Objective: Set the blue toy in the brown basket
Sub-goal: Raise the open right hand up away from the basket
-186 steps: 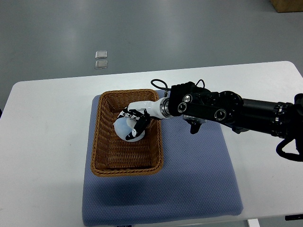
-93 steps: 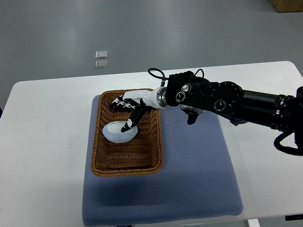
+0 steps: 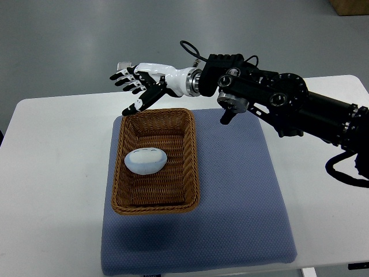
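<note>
A pale blue, egg-shaped toy [image 3: 146, 160] lies inside the brown wicker basket [image 3: 191, 156], near its middle left. My right hand [image 3: 134, 89] hovers above and beyond the basket's far rim, its white and black fingers spread and holding nothing. The black right arm [image 3: 277, 104] reaches in from the right edge. No left arm shows.
The basket stands on a blue-grey mat [image 3: 242, 208] laid over a white table [image 3: 52, 173]. Two small clear squares [image 3: 123, 72] lie on the grey floor beyond the table. A brown box corner [image 3: 350, 6] shows at the top right.
The right hand let go of the blue toy in the basket, then opened and rose away toward the far side. The toy now lies flat by itself.
</note>
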